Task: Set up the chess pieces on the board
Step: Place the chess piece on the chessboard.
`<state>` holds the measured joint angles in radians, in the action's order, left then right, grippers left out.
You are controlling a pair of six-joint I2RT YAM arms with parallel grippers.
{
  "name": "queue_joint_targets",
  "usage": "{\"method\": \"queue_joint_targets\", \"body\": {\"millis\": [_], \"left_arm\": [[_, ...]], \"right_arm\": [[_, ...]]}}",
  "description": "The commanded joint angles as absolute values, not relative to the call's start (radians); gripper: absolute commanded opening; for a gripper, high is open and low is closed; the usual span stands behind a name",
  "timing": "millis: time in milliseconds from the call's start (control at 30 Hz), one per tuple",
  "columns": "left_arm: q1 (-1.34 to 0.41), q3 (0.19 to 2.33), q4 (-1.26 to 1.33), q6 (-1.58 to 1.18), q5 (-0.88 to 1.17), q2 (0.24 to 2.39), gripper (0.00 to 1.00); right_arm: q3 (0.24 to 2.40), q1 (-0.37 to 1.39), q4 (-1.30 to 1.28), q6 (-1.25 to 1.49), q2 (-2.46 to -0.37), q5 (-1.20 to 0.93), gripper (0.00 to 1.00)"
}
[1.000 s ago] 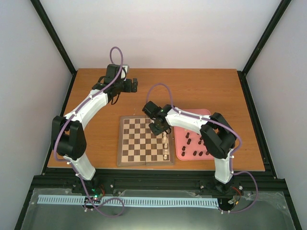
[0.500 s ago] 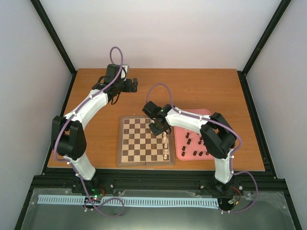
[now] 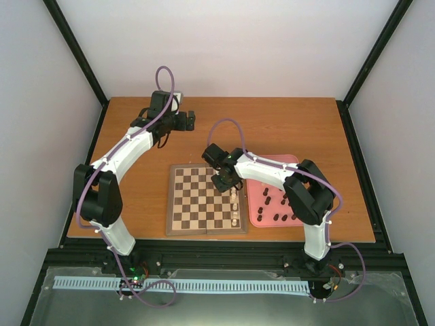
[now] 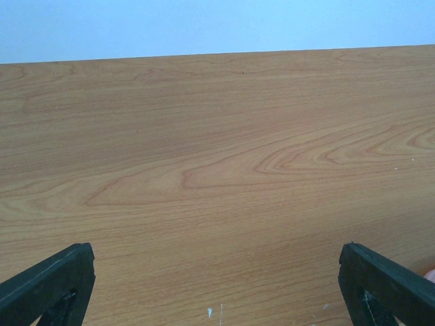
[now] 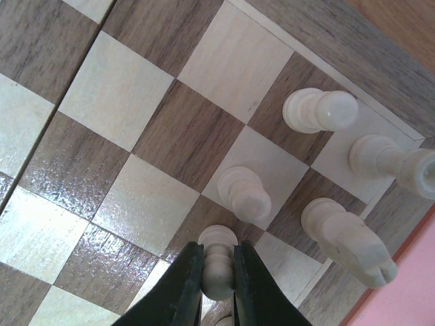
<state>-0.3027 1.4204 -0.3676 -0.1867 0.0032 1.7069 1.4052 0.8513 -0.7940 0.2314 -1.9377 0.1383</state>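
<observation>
The board [image 3: 197, 204] lies at the table's front centre. My right gripper [image 5: 218, 275] is shut on a cream pawn [image 5: 219, 261] whose base stands on a dark square of the board [image 5: 122, 88], near its right side. Beside it stand a second cream pawn [image 5: 245, 193], a cream piece [image 5: 319, 111], another [image 5: 391, 161] and a taller one [image 5: 346, 239]. From above, the right gripper [image 3: 223, 182] is over the board's upper right part, with cream pieces [image 3: 235, 204] in the right column. My left gripper [image 4: 217, 292] is open over bare table, far from the board; from above it [image 3: 190, 120] is at the back left.
A pink tray [image 3: 255, 204] right of the board holds several dark pieces [image 3: 279, 209]. Its pink edge [image 5: 414, 285] shows at the right wrist view's lower right. The board's plain border [image 5: 340, 47] runs behind the cream pieces.
</observation>
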Motion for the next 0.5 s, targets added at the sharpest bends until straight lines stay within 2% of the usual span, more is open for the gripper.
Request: {"method": "queue_joint_targets", "body": {"millis": [0,167,300,467], "left_arm": [[-0.295,1.463,-0.378,-0.196,-0.002,1.707,1.0],[-0.296,1.463,-0.377,-0.196,-0.003,1.706,1.0],[-0.295,1.465,-0.379,-0.195,-0.003,1.709,1.0],[-0.295,1.468,-0.379,-0.196,-0.001,1.711,1.0]], "right_arm": [[1.399,0.845,-0.804,0.228,-1.941,0.131,0.13],[1.404,0.845,-0.807,0.226,-1.94,0.132,0.14],[1.408,0.845,-0.813,0.225,-1.937,0.139,0.21],[1.411,0.845,-0.813,0.224,-1.922,0.139,0.24]]}}
